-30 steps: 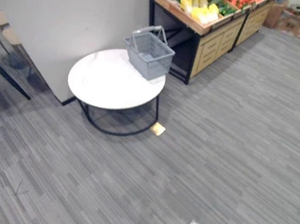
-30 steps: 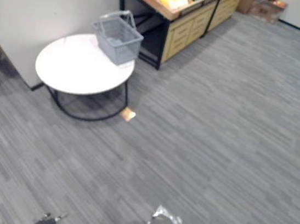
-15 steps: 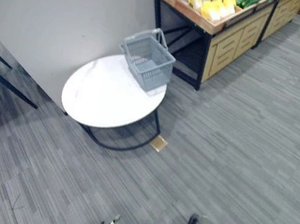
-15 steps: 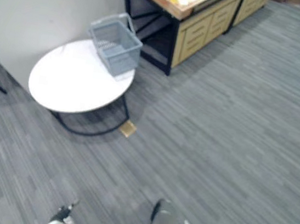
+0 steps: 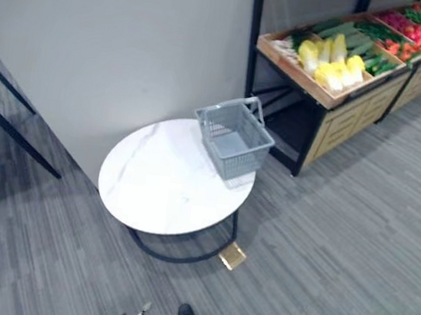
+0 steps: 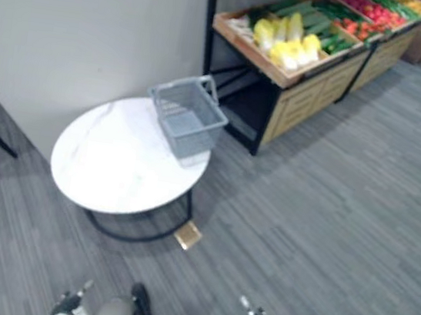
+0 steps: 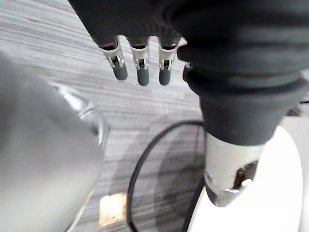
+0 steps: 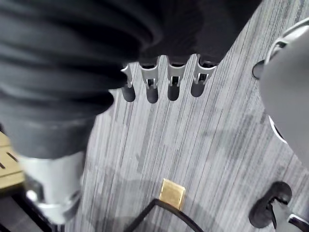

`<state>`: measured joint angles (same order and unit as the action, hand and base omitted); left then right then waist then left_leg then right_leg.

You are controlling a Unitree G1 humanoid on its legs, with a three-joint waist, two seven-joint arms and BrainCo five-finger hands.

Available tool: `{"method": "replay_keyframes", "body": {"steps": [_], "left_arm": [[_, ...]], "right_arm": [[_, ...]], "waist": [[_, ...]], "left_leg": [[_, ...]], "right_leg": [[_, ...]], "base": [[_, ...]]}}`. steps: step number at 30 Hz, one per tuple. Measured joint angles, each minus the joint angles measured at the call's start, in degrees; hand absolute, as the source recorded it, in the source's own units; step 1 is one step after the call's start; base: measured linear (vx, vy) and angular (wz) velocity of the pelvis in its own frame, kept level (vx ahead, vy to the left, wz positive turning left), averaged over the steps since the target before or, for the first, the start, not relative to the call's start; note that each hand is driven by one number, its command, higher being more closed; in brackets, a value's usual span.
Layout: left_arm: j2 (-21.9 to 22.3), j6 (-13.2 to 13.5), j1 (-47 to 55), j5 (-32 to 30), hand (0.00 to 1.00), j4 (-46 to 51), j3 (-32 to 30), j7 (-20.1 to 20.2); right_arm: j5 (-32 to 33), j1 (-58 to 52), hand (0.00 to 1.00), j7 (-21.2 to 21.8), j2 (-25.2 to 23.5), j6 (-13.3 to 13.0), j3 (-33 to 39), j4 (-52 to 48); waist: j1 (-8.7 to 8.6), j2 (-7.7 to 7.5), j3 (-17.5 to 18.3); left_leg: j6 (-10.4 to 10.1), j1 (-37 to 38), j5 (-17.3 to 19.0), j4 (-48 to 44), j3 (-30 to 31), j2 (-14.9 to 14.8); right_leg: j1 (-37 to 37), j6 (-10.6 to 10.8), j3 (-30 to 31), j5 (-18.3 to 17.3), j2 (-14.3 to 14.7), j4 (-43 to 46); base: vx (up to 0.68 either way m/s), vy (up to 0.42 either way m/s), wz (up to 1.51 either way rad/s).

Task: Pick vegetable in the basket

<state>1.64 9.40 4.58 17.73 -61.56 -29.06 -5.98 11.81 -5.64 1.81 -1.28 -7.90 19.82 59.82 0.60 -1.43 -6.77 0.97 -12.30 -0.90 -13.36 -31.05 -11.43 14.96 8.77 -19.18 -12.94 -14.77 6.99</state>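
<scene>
Left hand (image 7: pixel 139 68) and right hand (image 8: pixel 152 88) hang low, fingers straight and loose. Well ahead of both stands a wooden produce stand (image 5: pixel 343 124), nearer a round white table (image 5: pixel 155 193) carrying a grey basket (image 5: pixel 243 159); the vegetables (image 5: pixel 331 63) lie on the stand.
</scene>
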Motion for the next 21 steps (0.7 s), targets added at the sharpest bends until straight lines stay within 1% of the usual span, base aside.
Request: {"method": "replay_keyframes", "body": {"steps": [1,2,3,4,5,6,7,8,9,10,11,12,13,14,15,16,17,18,19,20,21], "left_arm": [[-0.4,-0.1,0.1,0.0,0.0,-0.7,0.1,0.1],[-0.6,-0.1,0.1,0.1,0.0,-1.8,0.0,0.1],[-1.0,-0.1,0.1,0.0,0.0,-2.8,0.7,0.1],[-1.5,-0.1,0.1,0.0,0.0,-3.3,1.3,0.1],[-2.2,-0.2,0.0,0.0,0.0,-4.2,3.0,0.1],[-3.1,-0.5,0.2,-0.1,0.0,-4.7,4.2,0.0],[-3.4,-0.8,0.3,-0.2,0.0,-4.7,5.5,0.0],[-4.3,-1.1,0.4,-0.5,0.0,-5.4,8.8,0.1],[-4.9,-1.2,0.3,-0.5,0.0,-5.8,10.0,0.1],[-5.4,-1.2,0.3,-0.5,0.0,-6.1,10.9,0.0],[-6.1,-1.3,0.2,-0.5,0.0,-6.5,11.8,0.0],[-6.3,-1.3,0.1,-0.5,0.0,-6.7,12.3,0.1],[-6.2,-1.3,0.2,-0.5,0.0,-6.7,12.3,0.1],[-6.1,-1.3,0.2,-0.5,0.0,-6.7,12.3,0.1],[-5.9,-1.2,0.3,-0.5,0.0,-6.7,12.1,0.1],[-5.3,-1.2,0.2,-0.5,0.0,-6.7,10.9,0.1],[-5.0,-1.2,0.2,-0.4,0.0,-6.7,10.3,0.0],[-4.3,-1.2,0.2,-0.3,0.0,-6.5,8.3,0.1],[-3.8,-1.1,0.2,-0.3,0.0,-6.2,6.4,0.1],[-3.5,-1.2,0.3,-0.3,0.0,-6.2,5.4,0.0],[-1.9,-1.3,0.5,-0.4,0.0,-6.4,3.6,0.0]], "right_arm": [[0.0,0.9,0.0,0.1,-0.1,-0.1,0.7,1.0],[0.0,1.3,0.0,0.1,0.0,-0.1,1.5,1.7],[0.0,1.5,0.0,0.0,0.2,-0.1,2.5,3.0],[0.0,1.5,0.0,0.1,0.4,-0.1,2.8,3.8],[0.0,1.2,0.0,0.1,0.7,-0.1,3.5,4.8],[0.1,0.9,0.0,0.1,1.0,-0.2,4.0,5.1],[0.1,0.7,0.0,0.1,1.3,-0.2,4.0,5.3],[0.9,0.5,0.0,0.1,1.6,-0.4,3.9,5.2],[1.5,0.6,0.0,0.1,1.7,-0.4,3.9,5.0],[1.9,0.8,0.0,0.1,1.8,-0.4,3.7,5.0],[2.1,1.0,0.0,0.1,1.9,-0.4,3.4,4.9],[2.1,0.3,0.0,0.1,2.1,-0.6,3.3,4.0],[2.1,-0.2,0.0,0.0,2.4,-0.6,3.3,4.1],[2.1,-0.5,0.0,0.0,2.5,-0.6,3.3,4.1],[2.2,-0.7,0.0,0.0,2.8,-0.7,3.3,4.0],[2.2,-0.5,0.0,0.0,3.0,-0.7,3.3,4.0],[2.2,-0.4,0.0,0.0,3.0,-0.7,3.4,4.0],[2.2,-0.4,0.0,0.0,3.0,-0.7,3.4,3.9],[2.2,-0.4,0.0,0.0,2.9,-0.7,3.3,3.9],[2.2,-0.4,0.0,0.0,2.9,-0.7,3.3,3.9],[2.3,-0.5,0.0,-0.1,4.0,-0.8,3.0,3.8]], "waist": [[0.01,-0.18,0.2],[-0.02,-0.06,0.2],[-0.21,-0.2,0.4],[-0.27,-0.43,0.6],[-0.19,-0.82,1.1],[-0.21,-0.88,1.4],[-0.39,-1.21,1.2],[-0.76,-0.34,1.3],[-1.18,-0.5,1.2],[-1.71,-0.73,1.1],[-2.16,-1.12,0.8],[-2.23,-1.34,0.6],[-2.19,-1.23,0.6],[-2.23,-1.04,0.4],[-2.2,-0.58,0.5],[-2.15,-0.21,0.3],[-2.16,-0.02,0.2],[-1.96,0.16,0.3],[-1.78,-0.06,0.2],[-1.82,-0.06,0.3],[-1.81,1.39,0.3]], "left_leg": [[-0.1,0.6,1.6,-0.5,0.1,0.9],[-0.3,1.2,2.2,-0.6,0.3,1.3],[-0.4,2.8,3.0,-0.2,0.7,2.6],[-0.4,3.7,3.4,0.3,0.7,3.4],[-0.3,5.6,4.2,1.5,0.7,4.9],[-0.3,7.9,4.7,3.4,0.7,6.2],[-0.5,9.8,4.9,5.2,0.7,6.9],[-0.8,12.5,5.3,7.5,0.6,7.9],[-0.8,13.4,5.4,8.3,0.6,8.2],[-0.9,14.1,5.7,8.6,0.9,8.2],[-1.2,15.4,6.0,9.0,1.6,8.2],[-2.1,17.3,6.3,9.2,2.0,7.9],[-2.0,18.7,6.2,9.2,2.0,7.4],[-2.1,19.6,6.2,9.3,2.2,7.1],[-2.6,20.7,6.5,9.3,2.4,6.3],[-3.8,21.3,6.9,9.3,2.8,5.2],[-4.5,21.5,7.0,9.3,3.1,4.6],[-6.1,21.6,7.4,9.5,3.5,3.3],[-8.1,21.8,7.6,9.8,3.8,2.3],[-9.3,22.1,7.5,10.4,4.3,1.8],[-11.5,23.5,6.5,12.9,4.7,-0.2]], "right_leg": [[0.7,-2.0,0.5,2.4,-0.3,-1.0],[1.2,-2.4,1.1,3.8,-0.5,-1.2],[2.5,-2.4,2.1,5.7,-1.2,-0.7],[2.6,-2.4,2.8,6.3,-1.8,0.2],[1.7,-2.6,4.4,6.9,-3.2,4.4],[-1.3,-3.5,7.2,7.9,-4.6,12.2],[-4.9,-2.1,9.6,10.2,-5.6,20.0],[-11.9,0.6,14.9,17.8,-6.3,32.5],[-14.4,1.4,16.7,20.1,-6.2,37.0],[-16.8,1.9,17.3,20.4,-6.1,41.4],[-20.0,0.9,17.1,18.5,-6.1,46.8],[-24.0,0.3,13.8,11.0,-6.4,52.0],[-25.0,-1.5,11.2,7.4,-6.7,51.4],[-25.3,-2.7,9.1,5.4,-6.9,49.4],[-25.6,-3.8,5.7,3.7,-6.8,43.0],[-25.8,-4.2,2.9,3.4,-6.6,34.2],[-25.7,-4.1,2.3,3.6,-6.2,29.2],[-25.3,-3.5,2.6,5.0,-5.1,17.6],[-25.0,-3.0,4.2,9.2,-4.4,7.7],[-24.8,-2.0,4.9,13.3,-4.0,5.9],[-24.7,-1.5,4.0,13.4,-1.1,6.8]], "base": [[0.38,0.21,0.0],[0.38,0.209,0.14],[0.24,0.172,0.18],[0.29,0.198,0.19],[0.26,0.186,0.07],[0.29,0.197,0.02],[0.25,0.176,-0.02],[0.2,0.124,-0.03],[0.16,0.085,0.03],[0.18,0.038,0.12],[0.24,0.011,0.24],[0.3,-0.025,0.29],[0.27,-0.053,0.28],[0.27,-0.112,0.2],[0.27,-0.186,0.16],[0.27,-0.222,0.13],[0.26,-0.294,0.11],[0.31,-0.411,0.09],[0.31,-0.424,0.09],[0.34,-0.431,0.05],[0.31,-0.315,0.05]]}}
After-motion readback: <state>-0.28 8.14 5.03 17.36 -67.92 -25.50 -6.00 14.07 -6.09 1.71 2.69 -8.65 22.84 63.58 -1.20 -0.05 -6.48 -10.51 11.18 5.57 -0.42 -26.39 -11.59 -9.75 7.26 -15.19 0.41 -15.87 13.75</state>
